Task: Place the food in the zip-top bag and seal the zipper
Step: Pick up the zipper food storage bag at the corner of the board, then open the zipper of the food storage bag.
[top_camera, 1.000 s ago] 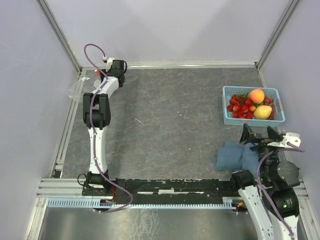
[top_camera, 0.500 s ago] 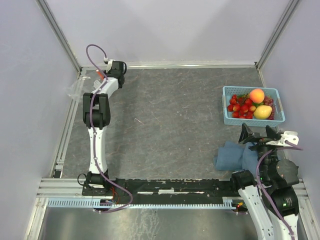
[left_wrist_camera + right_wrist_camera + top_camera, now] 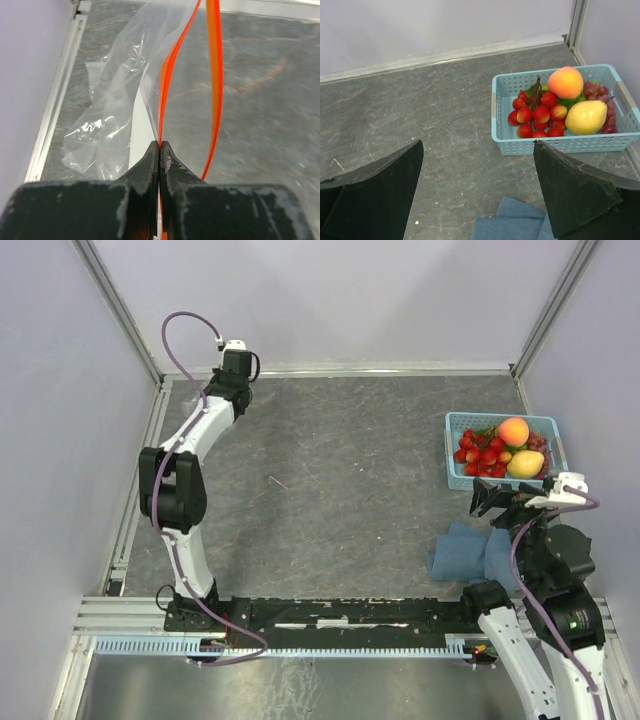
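In the left wrist view my left gripper (image 3: pixel 160 145) is shut on one red-orange strip of the zipper (image 3: pixel 168 85); the other strip (image 3: pixel 216 75) curves apart on the right, so the mouth gapes. The clear zip-top bag (image 3: pixel 112 115) with its white label (image 3: pixel 143 131) trails to the left by the wall rail. From above, the left wrist (image 3: pixel 233 368) sits in the back-left corner and hides the bag. The food lies in a light-blue basket (image 3: pixel 452 468): peach (image 3: pixel 565 82), yellow mango (image 3: pixel 586 117), strawberries (image 3: pixel 535 114), grapes (image 3: pixel 601 93). My right gripper (image 3: pixel 478 145) is open and empty, just short of the basket.
A folded blue cloth (image 3: pixel 468 552) lies on the table under the right gripper, also in the right wrist view (image 3: pixel 512 220). Metal rails (image 3: pixel 150 455) and pale walls border the grey table on the left, back and right.
The left gripper has shut on the zipper strip. Its arm has risen in the back-left corner, with the bag still trailing by the left rail. The right gripper has edged toward the basket.
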`<action>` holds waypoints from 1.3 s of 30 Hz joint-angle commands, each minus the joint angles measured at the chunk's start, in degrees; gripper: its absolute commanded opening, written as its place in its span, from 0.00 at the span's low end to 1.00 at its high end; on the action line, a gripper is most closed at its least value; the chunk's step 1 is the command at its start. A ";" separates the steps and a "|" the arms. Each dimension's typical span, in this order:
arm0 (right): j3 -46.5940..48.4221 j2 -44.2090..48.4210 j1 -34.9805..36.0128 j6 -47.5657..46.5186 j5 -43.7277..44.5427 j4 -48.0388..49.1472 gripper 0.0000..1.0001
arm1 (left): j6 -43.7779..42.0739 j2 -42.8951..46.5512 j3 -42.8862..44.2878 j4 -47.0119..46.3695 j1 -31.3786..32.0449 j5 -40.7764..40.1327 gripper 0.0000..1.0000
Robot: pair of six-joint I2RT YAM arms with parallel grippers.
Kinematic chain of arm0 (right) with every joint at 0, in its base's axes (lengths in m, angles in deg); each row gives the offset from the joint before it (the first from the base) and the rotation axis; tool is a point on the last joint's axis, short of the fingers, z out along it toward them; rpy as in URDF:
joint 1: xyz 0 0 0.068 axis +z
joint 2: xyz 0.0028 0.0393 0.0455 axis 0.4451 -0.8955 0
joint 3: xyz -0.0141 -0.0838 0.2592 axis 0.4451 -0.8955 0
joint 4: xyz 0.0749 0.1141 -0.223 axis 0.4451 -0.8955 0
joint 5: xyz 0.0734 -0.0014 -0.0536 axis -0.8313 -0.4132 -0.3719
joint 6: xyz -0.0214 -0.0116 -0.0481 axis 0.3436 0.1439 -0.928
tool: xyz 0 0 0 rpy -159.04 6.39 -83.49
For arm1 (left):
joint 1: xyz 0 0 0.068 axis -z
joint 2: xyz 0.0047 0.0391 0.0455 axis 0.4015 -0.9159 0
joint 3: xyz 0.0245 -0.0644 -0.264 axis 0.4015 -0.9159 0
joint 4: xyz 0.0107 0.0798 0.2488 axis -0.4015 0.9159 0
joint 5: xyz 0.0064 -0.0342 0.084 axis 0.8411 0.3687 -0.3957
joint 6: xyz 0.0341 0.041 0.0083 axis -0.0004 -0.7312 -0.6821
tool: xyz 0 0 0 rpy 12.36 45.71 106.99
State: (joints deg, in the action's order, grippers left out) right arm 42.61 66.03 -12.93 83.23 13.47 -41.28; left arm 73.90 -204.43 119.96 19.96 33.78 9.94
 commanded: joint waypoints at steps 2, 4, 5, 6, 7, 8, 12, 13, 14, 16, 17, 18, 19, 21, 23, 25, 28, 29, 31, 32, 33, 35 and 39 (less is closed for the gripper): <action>4.53 -5.12 0.22 4.30 -2.66 -4.74 0.99 | -5.26 8.85 -7.03 -2.18 6.24 4.42 0.03; 4.46 -6.21 0.19 5.17 -4.76 -4.76 0.99 | -6.49 11.55 -10.41 -3.25 9.49 4.94 0.03; 4.32 -6.89 0.22 5.71 -6.15 -4.45 0.99 | -6.89 13.43 -11.98 -3.79 11.02 4.86 0.03; 4.11 -7.60 0.22 6.46 -7.56 -3.82 0.99 | -7.06 14.81 -13.65 -4.27 12.40 4.85 0.03; 3.91 -8.44 0.21 7.35 -9.14 -3.20 0.99 | -7.02 16.27 -15.36 -4.93 13.67 5.15 0.03; 3.65 -9.45 0.17 8.07 -10.96 -2.30 0.99 | -6.75 17.85 -17.10 -5.77 14.91 5.48 0.03; 2.44 -14.81 0.21 10.88 -17.45 1.74 0.99 | -3.88 23.99 -24.09 -9.58 18.92 7.36 0.03; 2.01 -16.30 0.21 11.42 -18.34 2.91 0.99 | -2.73 25.38 -26.25 -10.43 19.86 7.90 0.03; 1.60 -17.63 0.21 11.96 -19.01 4.12 0.99 | -1.89 26.37 -27.75 -11.06 20.55 8.42 0.03; 0.68 -21.06 0.20 13.11 -20.74 7.30 0.99 | -0.38 28.54 -30.45 -12.10 21.83 8.56 0.03; 0.35 -22.50 0.21 13.92 -21.27 8.90 0.99 | 0.12 29.56 -31.88 -12.68 22.40 8.68 0.03; 0.08 -24.18 0.21 14.76 -22.53 10.46 0.99 | 0.61 30.74 -33.31 -13.39 22.88 8.57 0.03; -0.14 -25.90 0.17 15.75 -23.37 12.02 0.99 | 1.26 31.86 -34.76 -14.13 23.26 8.73 0.03; -0.38 -29.54 0.29 18.27 -25.25 14.96 0.99 | 1.98 34.15 -37.18 -15.41 24.02 9.76 0.03; -1.08 -33.25 0.49 20.98 -26.18 18.56 1.00 | 2.84 36.33 -39.47 -16.60 25.11 10.01 0.03; -1.86 -36.90 1.32 23.89 -27.06 22.76 0.99 | 3.78 38.46 -41.68 -18.07 26.49 10.65 0.03; -1.26 -42.29 3.78 26.42 -25.75 26.20 0.98 | 4.97 40.54 -44.45 -20.10 29.11 10.66 0.03; -1.00 -43.81 4.75 27.25 -25.06 27.00 0.98 | 5.41 41.00 -45.28 -20.76 29.98 10.32 0.03; -0.74 -46.81 6.09 28.85 -24.61 29.04 0.97 | 5.83 41.57 -46.56 -21.81 32.05 9.11 0.03; -0.82 -48.05 6.75 29.81 -24.42 30.18 0.96 | 5.87 41.68 -47.01 -22.28 33.07 8.46 0.03; -0.93 -49.49 7.59 30.59 -23.87 31.33 0.96 | 5.86 41.65 -47.45 -22.56 34.09 7.57 0.03; -1.02 -51.46 8.85 31.89 -22.83 33.23 0.96 | 5.96 41.38 -47.97 -22.85 35.88 5.45 0.03; -0.36 -56.00 11.19 34.78 -21.91 36.71 0.92 | 6.22 41.04 -48.70 -22.86 39.20 0.58 0.03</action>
State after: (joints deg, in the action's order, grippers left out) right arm 40.92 12.78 -3.60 113.52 -10.24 -12.74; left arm 77.33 -164.32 71.83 1.38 70.52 16.73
